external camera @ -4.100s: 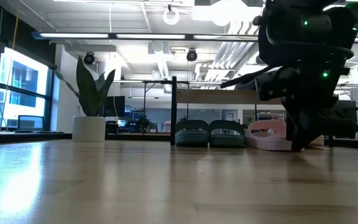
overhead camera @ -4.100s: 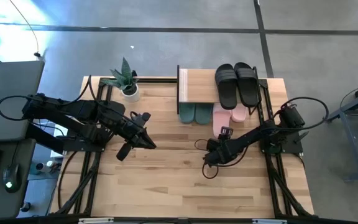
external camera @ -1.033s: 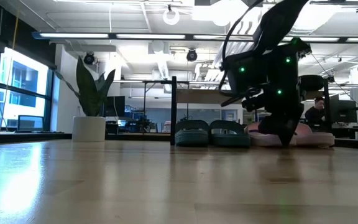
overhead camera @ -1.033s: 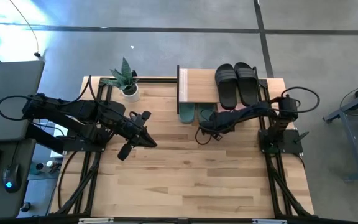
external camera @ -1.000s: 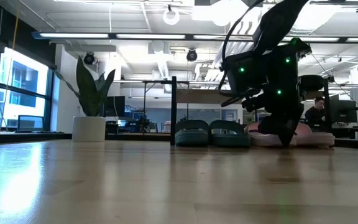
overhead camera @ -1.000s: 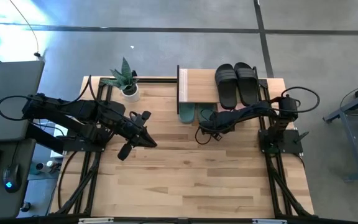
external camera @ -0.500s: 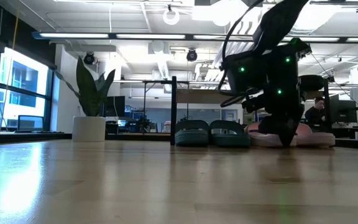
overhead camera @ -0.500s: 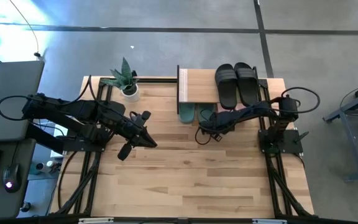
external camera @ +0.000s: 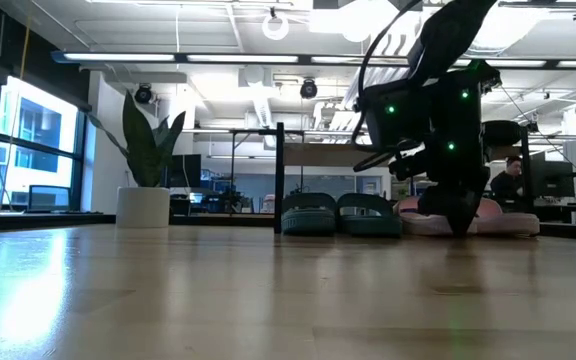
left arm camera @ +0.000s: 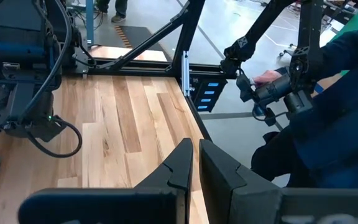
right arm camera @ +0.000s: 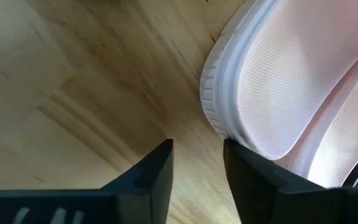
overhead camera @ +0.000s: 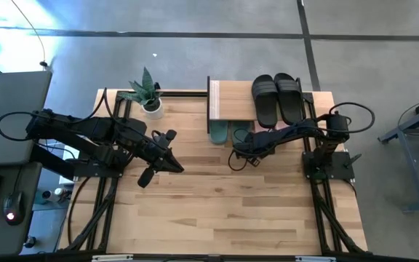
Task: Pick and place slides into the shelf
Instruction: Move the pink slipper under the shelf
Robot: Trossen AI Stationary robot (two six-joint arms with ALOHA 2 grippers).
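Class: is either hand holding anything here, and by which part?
No. The right hand stands open beside a pink slide; the left hand is shut on nothing.

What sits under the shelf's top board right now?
Under the shelf: teal slides and pink slides beside them, heels poking out. Their toe ends are covered by the board.

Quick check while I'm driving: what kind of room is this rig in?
Probably a robotics lab or open workshop: exposed ceiling ducts and strip lights overhead, a bare grey concrete floor around the light wooden table, and desks with computer monitors behind.
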